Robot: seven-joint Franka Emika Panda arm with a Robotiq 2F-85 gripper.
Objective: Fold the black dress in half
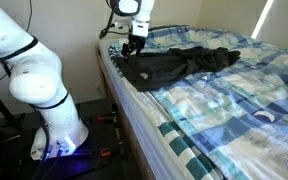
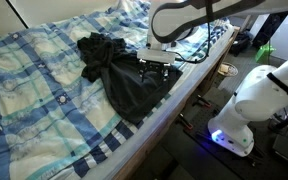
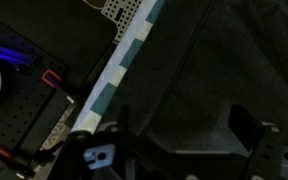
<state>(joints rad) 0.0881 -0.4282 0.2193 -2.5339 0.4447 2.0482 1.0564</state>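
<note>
Honestly, I'd judge the fold barely begun. The black dress [image 2: 127, 85] lies on the plaid bed [image 2: 34, 85], one end spread flat by the bed's edge and the far end bunched in a heap. My gripper [image 1: 134, 44] hovers just over the spread end near the edge. In the wrist view its fingers [image 3: 246, 125] stand apart over dark cloth, pinching nothing. Grasping an end, carrying it across and laying it flat all remain.

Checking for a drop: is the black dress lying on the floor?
No, the black dress lies on top of the blue checked bedcover, close to the bed's edge.
</note>
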